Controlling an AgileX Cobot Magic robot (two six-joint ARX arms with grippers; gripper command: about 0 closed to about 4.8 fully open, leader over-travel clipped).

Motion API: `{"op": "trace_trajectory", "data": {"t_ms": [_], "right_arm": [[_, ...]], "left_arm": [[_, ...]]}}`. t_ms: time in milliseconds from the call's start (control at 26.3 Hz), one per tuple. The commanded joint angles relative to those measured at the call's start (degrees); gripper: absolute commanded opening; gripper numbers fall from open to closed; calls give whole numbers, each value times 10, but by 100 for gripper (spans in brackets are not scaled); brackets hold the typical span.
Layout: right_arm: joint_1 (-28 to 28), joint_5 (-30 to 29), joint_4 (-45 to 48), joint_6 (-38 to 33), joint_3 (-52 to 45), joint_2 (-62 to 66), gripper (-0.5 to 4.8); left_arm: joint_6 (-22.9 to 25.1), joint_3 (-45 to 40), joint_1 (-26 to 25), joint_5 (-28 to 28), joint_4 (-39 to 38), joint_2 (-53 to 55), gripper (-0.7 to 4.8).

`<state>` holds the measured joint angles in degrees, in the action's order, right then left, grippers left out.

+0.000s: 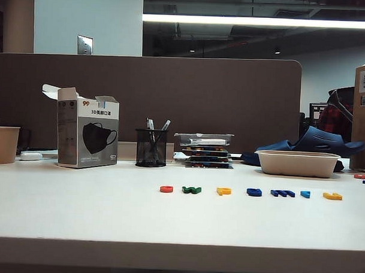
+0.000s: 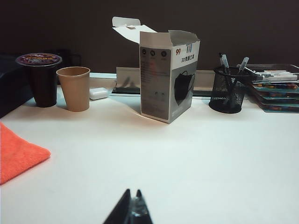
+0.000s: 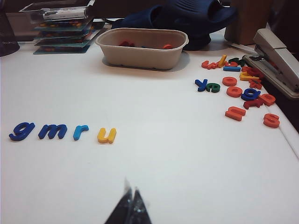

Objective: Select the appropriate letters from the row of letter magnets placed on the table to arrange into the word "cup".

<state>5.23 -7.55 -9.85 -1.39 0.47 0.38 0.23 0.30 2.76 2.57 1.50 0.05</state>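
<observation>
On the white table [image 1: 78, 211] lies the row of letter magnets. From left to right it holds a red "c" [image 1: 166, 188], a green letter [image 1: 191, 189], a yellow "p" [image 1: 224, 190], a dark blue letter [image 1: 254, 192], another dark blue one [image 1: 282, 193], a light blue one [image 1: 305, 194] and a yellow "u" [image 1: 333, 196]. The right wrist view shows the "u" [image 3: 107, 135] at the row's end, well ahead of my right gripper [image 3: 131, 190], which is shut and empty. My left gripper [image 2: 133, 192] is shut over bare table. Neither arm shows in the exterior view.
A mask box [image 1: 86, 135], a mesh pen cup [image 1: 151, 147] and a paper cup [image 1: 3, 144] stand behind the row. A beige bowl [image 3: 141, 47], a heap of loose letters [image 3: 243, 88] and a stapler [image 3: 275, 60] lie at the right. An orange cloth [image 2: 18, 156] lies at the left.
</observation>
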Motion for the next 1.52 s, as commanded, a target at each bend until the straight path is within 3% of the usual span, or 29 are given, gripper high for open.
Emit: {"op": "trace_trajectory", "data": {"t_ms": [38, 683, 797, 911, 1101, 1404, 1518], "right_arm": [[-1, 0, 11, 2, -3, -5, -1], [-1, 0, 11, 2, -3, -5, -1], [-1, 0, 11, 2, -3, -5, -1], [-1, 0, 11, 2, -3, -5, -1], [-1, 0, 11, 2, -3, -5, -1], [-1, 0, 11, 2, -3, -5, -1], [-1, 0, 11, 2, -3, -5, -1]], "left_arm": [[2, 2, 0, 0, 8, 0, -5], [1, 3, 0, -1, 15, 0, -5], [-7, 4, 0, -3, 31, 0, -5], [-48, 23, 0, -19, 29, 0, -5], [-52, 73, 0, -63, -35, 0, -5], [-53, 242, 0, -104, -204, 2, -5], [-82, 292, 0, -107, -257, 9, -5]]}}
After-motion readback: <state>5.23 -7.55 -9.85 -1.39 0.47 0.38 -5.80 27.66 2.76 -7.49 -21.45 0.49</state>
